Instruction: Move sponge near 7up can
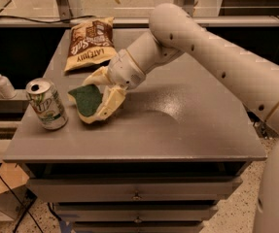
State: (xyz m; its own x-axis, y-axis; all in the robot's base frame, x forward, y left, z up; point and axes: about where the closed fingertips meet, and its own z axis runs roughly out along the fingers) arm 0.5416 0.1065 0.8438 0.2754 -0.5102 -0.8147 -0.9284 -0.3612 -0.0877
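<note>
sponge: dark green face turned up and toward the camera, pale foam edge showing along its lower side; it sits tilted, clamped between the two cream fingers of the gripper, one finger along its upper edge and one under its lower edge. the sponge is low over the front left part of the table; whether it touches the surface cannot be told. 7up can: upright near the table's left edge, silver top with its opening visible, just beside the sponge on the picture's left, a narrow gap between them. arm: white, reaching in from the right of the picture and bending down to the gripper. chip bag: brown and cream, lying flat at the back of the table, behind the gripper and apart from it. pump bottle: small, white, standing on a lower ledge beyond the table's left edge. drawers: set under the tabletop, front facing the camera.
</note>
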